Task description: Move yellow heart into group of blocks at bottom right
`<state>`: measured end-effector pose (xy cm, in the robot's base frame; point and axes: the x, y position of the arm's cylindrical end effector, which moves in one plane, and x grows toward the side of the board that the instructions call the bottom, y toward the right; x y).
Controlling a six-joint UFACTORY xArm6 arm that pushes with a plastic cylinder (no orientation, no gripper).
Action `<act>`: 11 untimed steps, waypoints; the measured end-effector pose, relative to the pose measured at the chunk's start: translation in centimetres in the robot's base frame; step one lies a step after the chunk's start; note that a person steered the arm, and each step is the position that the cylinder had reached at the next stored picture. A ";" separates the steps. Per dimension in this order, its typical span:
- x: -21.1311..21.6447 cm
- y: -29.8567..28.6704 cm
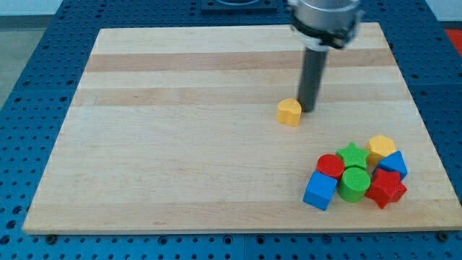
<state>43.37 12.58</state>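
Observation:
The yellow heart [289, 112] lies on the wooden board [180, 144], right of centre. My tip [308, 109] stands just to the heart's right and slightly above it in the view, close to or touching its edge. At the view's bottom right is a tight group: a yellow hexagon [381, 147], a green star [352, 154], a red cylinder [330, 166], a blue block [394, 164], a green cylinder [354, 183], a red star [385, 188] and a blue cube [320, 191]. The heart is well apart from the group, up and to its left.
The board rests on a blue perforated table [29, 65]. The board's right edge [426, 130] runs close to the group. The arm's grey body [325, 18] hangs over the board's top right.

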 end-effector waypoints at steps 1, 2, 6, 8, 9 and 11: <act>2.0 2.4; 0.7 2.3; 1.9 -1.9; 4.5 0.0; 4.4 -1.4; 5.5 -4.1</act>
